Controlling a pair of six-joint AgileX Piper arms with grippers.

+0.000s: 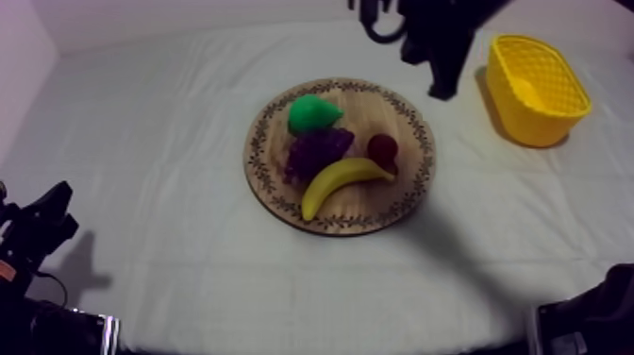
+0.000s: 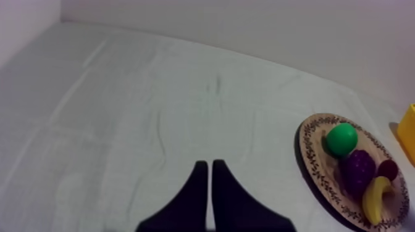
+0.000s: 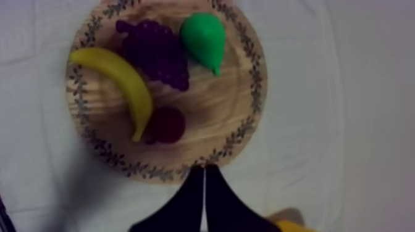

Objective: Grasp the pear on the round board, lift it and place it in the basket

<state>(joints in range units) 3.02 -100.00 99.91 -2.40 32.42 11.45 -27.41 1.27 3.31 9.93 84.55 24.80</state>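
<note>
The green pear [image 1: 312, 113] lies at the far left of the round wooden board [image 1: 415, 179], touching the purple grapes [image 1: 318, 151]. My right gripper [image 1: 442, 92] hangs above the cloth between the board and the yellow basket [image 1: 536, 90], which stands at the far right. In the right wrist view its fingers lie together as a narrow wedge [image 3: 202, 176] just off the board's rim [image 3: 247, 123], with the pear [image 3: 204, 38] across the board from them. My left gripper [image 1: 52, 215] rests low at the left, shut [image 2: 207, 173], far from the pear [image 2: 341, 139].
A banana [image 1: 342, 179] and a small red fruit [image 1: 382, 148] share the board with the grapes. Open cloth lies left of the board and in front of it. The basket holds nothing that I can see.
</note>
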